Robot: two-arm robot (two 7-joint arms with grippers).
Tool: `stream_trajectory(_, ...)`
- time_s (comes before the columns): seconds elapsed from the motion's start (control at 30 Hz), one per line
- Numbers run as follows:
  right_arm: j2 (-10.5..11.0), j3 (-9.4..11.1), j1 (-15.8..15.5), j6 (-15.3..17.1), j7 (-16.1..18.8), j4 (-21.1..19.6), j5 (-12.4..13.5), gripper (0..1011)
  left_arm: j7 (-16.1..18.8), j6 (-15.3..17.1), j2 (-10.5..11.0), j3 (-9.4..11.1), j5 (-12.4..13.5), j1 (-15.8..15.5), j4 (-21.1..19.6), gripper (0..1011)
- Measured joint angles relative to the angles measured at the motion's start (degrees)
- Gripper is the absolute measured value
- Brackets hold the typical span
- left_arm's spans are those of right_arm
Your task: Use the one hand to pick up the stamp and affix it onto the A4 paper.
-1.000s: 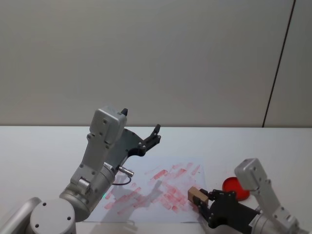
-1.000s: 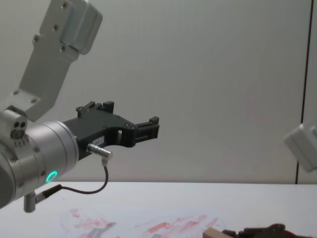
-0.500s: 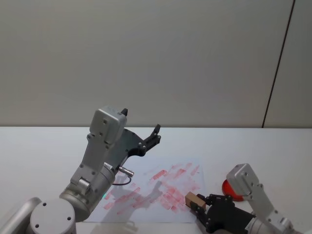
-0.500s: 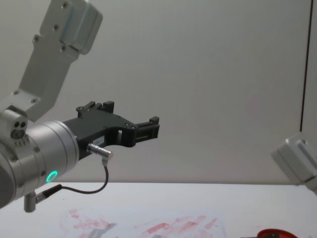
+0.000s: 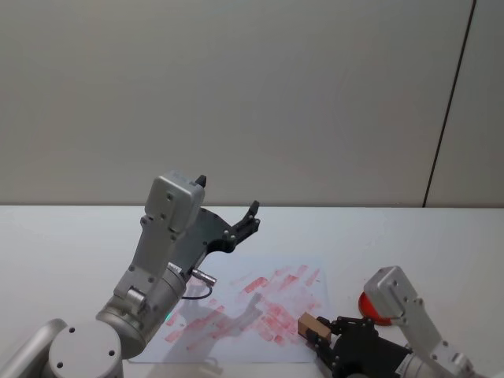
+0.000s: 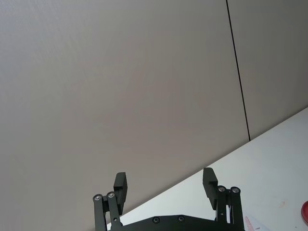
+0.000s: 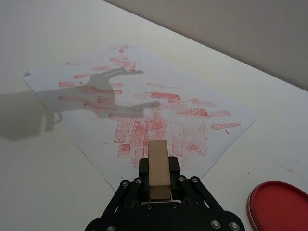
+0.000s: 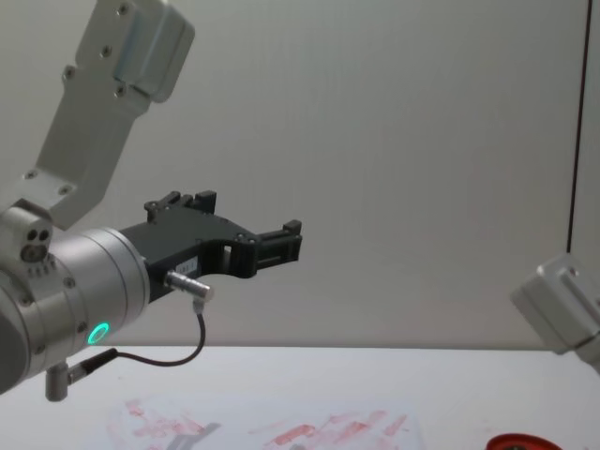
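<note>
Stamp [image 7: 158, 159] + R hand [image 7: 159, 175] now further over A4 paper [image 7: 144, 91]

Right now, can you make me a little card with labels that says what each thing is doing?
stamp: pale wooden block, gripped
A4 paper: flat on the table, covered in red ink marks
right gripper: fingers shut on the stamp, over the paper's near right corner
stamp touching paper: cannot tell
ink pad: round, red, on the table right of the paper
left gripper: fingers open, raised in the air, holding nothing
</note>
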Motion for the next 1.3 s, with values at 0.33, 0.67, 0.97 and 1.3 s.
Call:
stream_trajectory(0.33, 0.7, 1.1, -0.3, -0.9, -2.0, -2.4, 3.7, 216, 0.0, 0.0, 0.0, 0.0, 0.0, 0.0, 0.0, 1002)
stream_trajectory(0.67, 1.9, 3.3, 0.1, -2.5, -5.4, -3.7, 6.7, 216, 0.0, 0.0, 0.0, 0.0, 0.0, 0.0, 0.0, 1002)
stream_trajectory(0.97, 3.2, 4.7, 0.4, -3.1, -6.9, -2.5, 7.1, 216, 0.0, 0.0, 0.0, 0.0, 0.0, 0.0, 0.0, 1002)
stream_trajectory(1.3, 4.2, 5.7, 0.7, -3.0, -7.1, -0.1, 6.4, 216, 0.0, 0.0, 0.0, 0.0, 0.0, 0.0, 0.0, 1002)
